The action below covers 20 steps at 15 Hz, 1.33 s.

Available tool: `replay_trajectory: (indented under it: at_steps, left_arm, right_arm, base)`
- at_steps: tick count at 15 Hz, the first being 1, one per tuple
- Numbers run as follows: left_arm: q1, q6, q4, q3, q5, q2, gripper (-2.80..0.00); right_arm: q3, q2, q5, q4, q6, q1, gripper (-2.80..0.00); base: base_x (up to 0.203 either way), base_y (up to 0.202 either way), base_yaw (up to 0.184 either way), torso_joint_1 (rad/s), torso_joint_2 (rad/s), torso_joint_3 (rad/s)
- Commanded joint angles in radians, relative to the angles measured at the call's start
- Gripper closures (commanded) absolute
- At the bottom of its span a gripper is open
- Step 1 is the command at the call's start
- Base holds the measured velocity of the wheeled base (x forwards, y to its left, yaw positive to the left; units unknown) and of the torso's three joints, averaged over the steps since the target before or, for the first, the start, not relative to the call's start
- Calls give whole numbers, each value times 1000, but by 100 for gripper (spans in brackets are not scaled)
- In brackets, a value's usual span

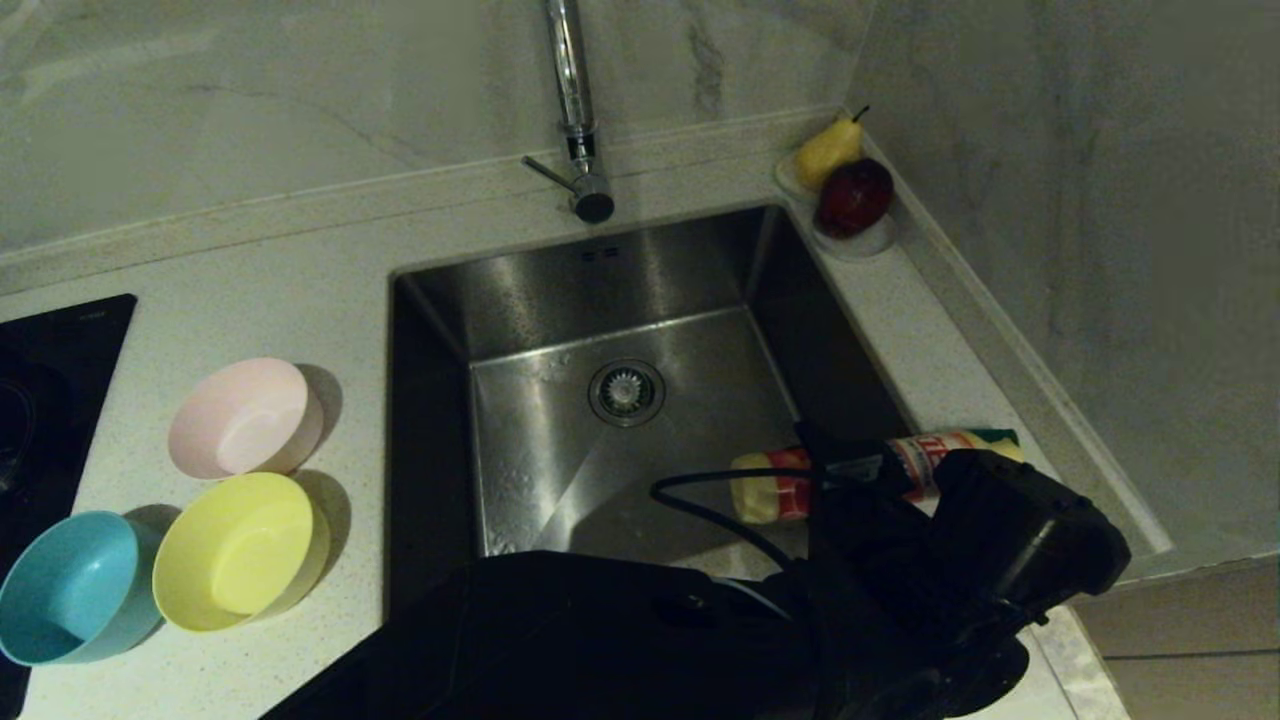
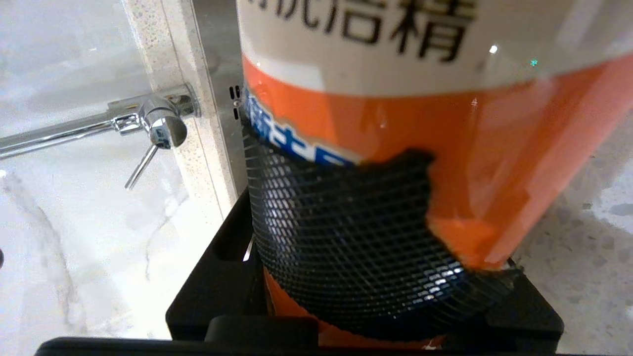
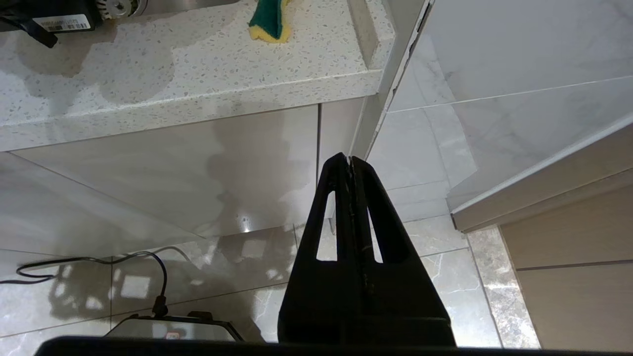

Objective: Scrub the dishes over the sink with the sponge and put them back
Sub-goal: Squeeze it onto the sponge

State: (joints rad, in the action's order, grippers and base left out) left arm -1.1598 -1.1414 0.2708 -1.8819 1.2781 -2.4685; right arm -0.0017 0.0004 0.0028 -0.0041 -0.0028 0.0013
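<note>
Bowls sit in a cluster on the countertop (image 1: 330,280) left of the sink (image 1: 640,400): pink bowl (image 1: 245,417) farthest back, yellow bowl (image 1: 240,552) just before it, blue bowl (image 1: 70,588) touching the yellow one at the counter's near edge. Sink basin lies bare around its drain strainer (image 1: 627,391). Sponge (image 3: 269,20) rests on the counter near its outer corner, right of the sink. Left gripper (image 1: 850,470) reaches across the sink's near right corner, fingers clamped on a detergent bottle (image 1: 770,490) held sideways over the rim. Right gripper (image 3: 350,163) hangs below counter level beside the cabinet front, fingers pressed together, holding nothing
</note>
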Motion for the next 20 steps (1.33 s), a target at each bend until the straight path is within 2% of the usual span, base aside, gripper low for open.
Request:
replay_trajectory:
  at_steps: [1,20]
  left_arm:
    - [0,-8,4,1,7,-3,0]
    - [-1,-14,6,1,16,-17,0]
  right_arm:
    - [0,0,0,0,0,0,0]
    - [0,0,0,0,0,0,0]
  base:
    - [0,0,0,0,0,0]
    - [0,0,0,0,0,0]
